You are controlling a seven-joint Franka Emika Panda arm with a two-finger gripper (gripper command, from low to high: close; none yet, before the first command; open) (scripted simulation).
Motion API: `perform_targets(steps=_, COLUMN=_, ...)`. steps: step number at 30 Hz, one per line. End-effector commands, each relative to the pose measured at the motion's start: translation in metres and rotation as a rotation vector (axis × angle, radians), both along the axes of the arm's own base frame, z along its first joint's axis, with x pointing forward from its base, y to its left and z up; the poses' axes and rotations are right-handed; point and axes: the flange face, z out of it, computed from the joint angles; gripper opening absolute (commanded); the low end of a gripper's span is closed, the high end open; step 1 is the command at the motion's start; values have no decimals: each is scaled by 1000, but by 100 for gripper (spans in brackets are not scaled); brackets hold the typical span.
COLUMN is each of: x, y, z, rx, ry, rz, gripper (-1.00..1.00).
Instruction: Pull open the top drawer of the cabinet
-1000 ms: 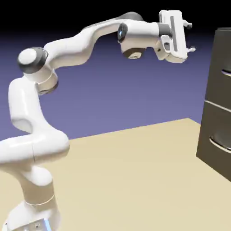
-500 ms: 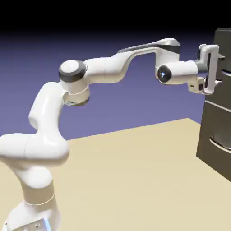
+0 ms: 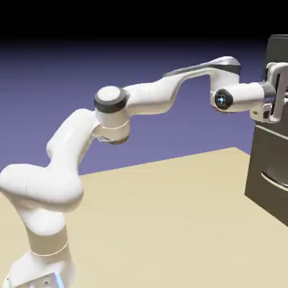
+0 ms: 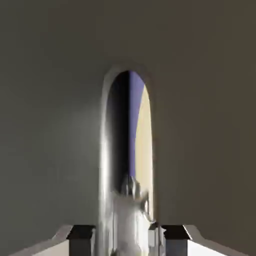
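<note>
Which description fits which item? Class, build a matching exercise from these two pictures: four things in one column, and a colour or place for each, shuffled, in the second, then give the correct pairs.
Column one:
1. cabinet
2. handle
3. table
4. hand

Column two:
A. shiny silver, running between the two finger tips in the hand view
B. pale tan, flat beneath the arm
C. white, up against the cabinet's upper front
D. dark grey-brown, at the exterior view's right edge

Pairs: 1-D, 2-A, 3-B, 4-C
</note>
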Motion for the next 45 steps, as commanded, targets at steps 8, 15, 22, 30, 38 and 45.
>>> perform_targets(steps=8, x=-56, y=0, z=0, rx=0, ry=0, rz=0, gripper=-100)
perform_targets(steps=15, x=-117, y=0, z=0, rx=0, ry=0, rz=0, gripper=-100)
perform_targets(steps=22, x=-187, y=0, z=1, rx=2, ry=-3, rz=0, gripper=-100)
perform_targets(steps=30, x=-213, y=2, z=7, rx=2, ry=-50, rz=8, gripper=-100)
perform_targets(steps=38, x=-202, y=2, z=7, rx=1, ry=-49, rz=2, gripper=-100)
perform_targets(steps=45, x=-184, y=0, z=2, rx=1, ry=-10, rz=-1, gripper=-100)
